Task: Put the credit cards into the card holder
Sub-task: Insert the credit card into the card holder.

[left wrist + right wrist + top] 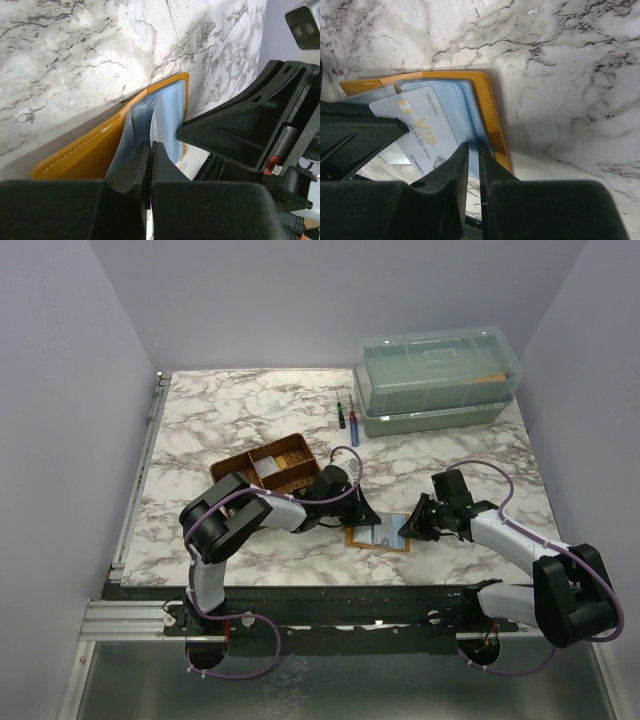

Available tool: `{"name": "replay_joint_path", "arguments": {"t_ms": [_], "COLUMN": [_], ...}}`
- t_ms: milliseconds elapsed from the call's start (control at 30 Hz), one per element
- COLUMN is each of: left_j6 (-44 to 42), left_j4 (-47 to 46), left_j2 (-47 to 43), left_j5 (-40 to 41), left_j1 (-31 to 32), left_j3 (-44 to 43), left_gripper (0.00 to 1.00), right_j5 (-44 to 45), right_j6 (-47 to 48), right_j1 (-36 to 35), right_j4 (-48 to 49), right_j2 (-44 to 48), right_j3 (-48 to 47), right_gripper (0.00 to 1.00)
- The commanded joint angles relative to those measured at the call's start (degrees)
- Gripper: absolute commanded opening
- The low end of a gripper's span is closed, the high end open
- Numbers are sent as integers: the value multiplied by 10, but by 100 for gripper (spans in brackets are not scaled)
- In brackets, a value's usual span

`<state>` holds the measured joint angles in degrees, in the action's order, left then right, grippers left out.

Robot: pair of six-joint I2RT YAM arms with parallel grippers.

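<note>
The card holder (378,536) lies open on the marble table between both arms, its mustard-orange cover (85,155) (492,115) underneath and its pale blue sleeves facing up. A whitish-blue credit card (422,127) with gold "VIP" lettering rests on the sleeves. It shows only as a thin white edge (152,127) in the left wrist view. My left gripper (360,515) (151,145) is shut on that card's edge. My right gripper (408,528) (472,146) comes in from the other side, jaws nearly together on the edge of a blue sleeve.
A brown compartment tray (240,462) sits just behind the left gripper with a pale piece in one compartment. A clear lidded box (438,380) stands at the back right. Two small tools (346,420) lie to the left of it. The two grippers almost touch.
</note>
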<state>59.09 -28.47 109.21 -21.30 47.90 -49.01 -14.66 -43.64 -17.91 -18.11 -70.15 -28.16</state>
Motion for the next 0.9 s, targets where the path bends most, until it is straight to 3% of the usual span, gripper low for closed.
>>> {"name": "replay_joint_path", "arguments": {"t_ms": [0, 400, 867], "left_j6": [-15, -91, -102], "left_j4": [-2, 188, 208], "left_j2": [17, -22, 27], "left_j5": [34, 79, 43], "left_j1": [12, 25, 74], "left_j3": [-9, -59, -144], "left_gripper": [0, 43, 50], "right_j5": [-2, 20, 8], "right_j6": [-3, 14, 11], "right_j1": [-1, -1, -1], "right_j4": [-7, -28, -27], "right_j2": [-1, -5, 11], "right_j3": [4, -8, -10], "right_gripper": [17, 17, 17]}}
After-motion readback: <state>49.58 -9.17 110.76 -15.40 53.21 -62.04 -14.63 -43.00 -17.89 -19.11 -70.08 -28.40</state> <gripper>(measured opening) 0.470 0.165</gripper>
